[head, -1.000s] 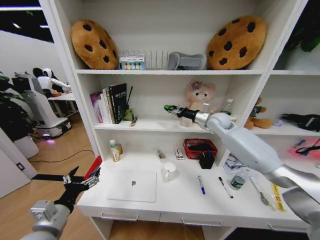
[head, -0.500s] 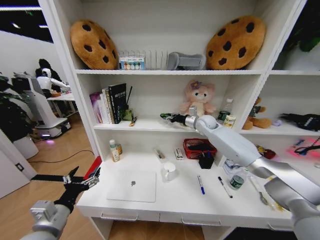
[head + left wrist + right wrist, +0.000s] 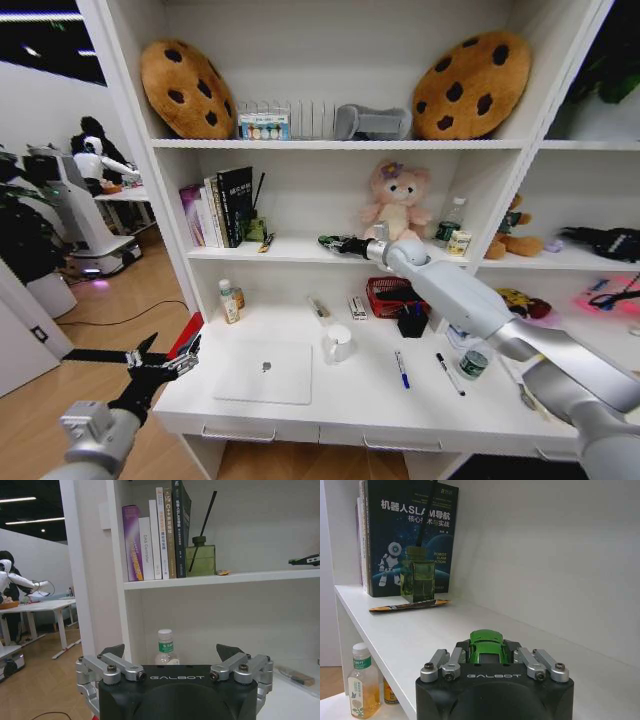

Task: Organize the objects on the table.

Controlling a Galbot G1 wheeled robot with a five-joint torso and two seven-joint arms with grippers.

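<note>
The left gripper (image 3: pixel 160 366) hangs spread open, left of the table (image 3: pixel 300 405). The laptop (image 3: pixel 265 372) lies on it; right of that, pens (image 3: pixel 401 369) and can (image 3: pixel 474 364) wait. Above, the right gripper (image 3: pixel 336 243) clasps the car (image 3: pixel 487 644) over the shelf (image 3: pixel 290 252) — books (image 3: pixel 222 205) stand clear.

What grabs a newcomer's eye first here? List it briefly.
The right gripper reaches over the middle shelf, shut on a green toy car. Two cookie cushions sit on the top shelf. The left gripper hangs open off the table's left end, beside the laptop.
</note>
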